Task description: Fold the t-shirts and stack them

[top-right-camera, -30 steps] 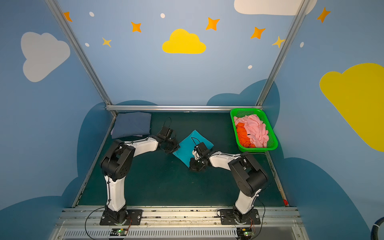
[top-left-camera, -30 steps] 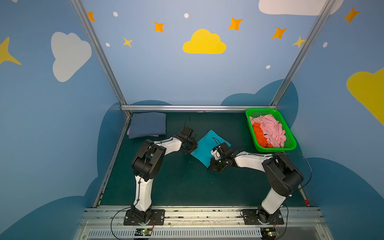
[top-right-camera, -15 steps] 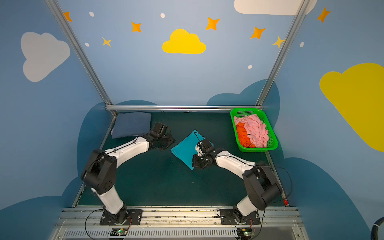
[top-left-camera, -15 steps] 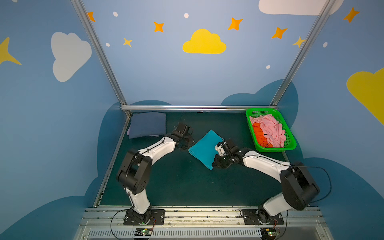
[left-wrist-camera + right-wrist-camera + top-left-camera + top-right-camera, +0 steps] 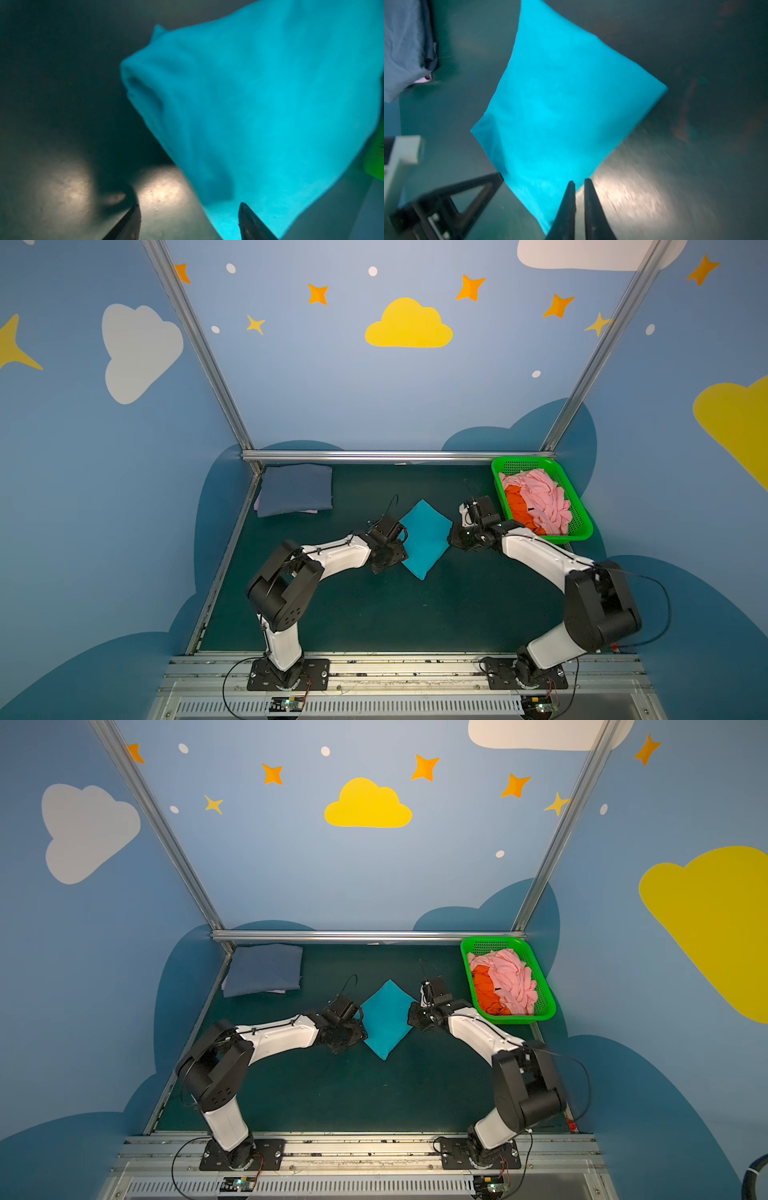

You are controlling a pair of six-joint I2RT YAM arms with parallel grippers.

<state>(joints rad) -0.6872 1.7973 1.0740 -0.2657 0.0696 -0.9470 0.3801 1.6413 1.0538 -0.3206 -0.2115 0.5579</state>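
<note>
A teal t-shirt (image 5: pixel 424 541) (image 5: pixel 384 1019) lies folded as a diamond on the middle of the mat. My left gripper (image 5: pixel 397 556) (image 5: pixel 357 1033) is low at its left edge, and in the left wrist view it (image 5: pixel 189 207) is open, one tip over the mat, the other over the teal cloth (image 5: pixel 259 104), gripping nothing. My right gripper (image 5: pixel 453 537) (image 5: pixel 413 1015) is at the shirt's right corner. In the right wrist view it (image 5: pixel 579 182) is shut, with only a thin slit and no cloth between the fingers, at the teal shirt's (image 5: pixel 560 104) edge.
A folded slate-blue t-shirt (image 5: pixel 297 493) (image 5: pixel 264 969) (image 5: pixel 402 47) lies at the back left on a pale lavender one (image 5: pixel 307 511). The green basket (image 5: pixel 582 531) (image 5: pixel 546 1011) at the back right holds crumpled pink (image 5: pixel 540 497) and orange (image 5: pixel 519 506) t-shirts. A metal rail (image 5: pixel 374 456) bounds the back.
My left gripper has opened and come forward along the teal shirt's left edge. My right gripper has moved back and right to the shirt's right corner. The shirt has shifted slightly.
</note>
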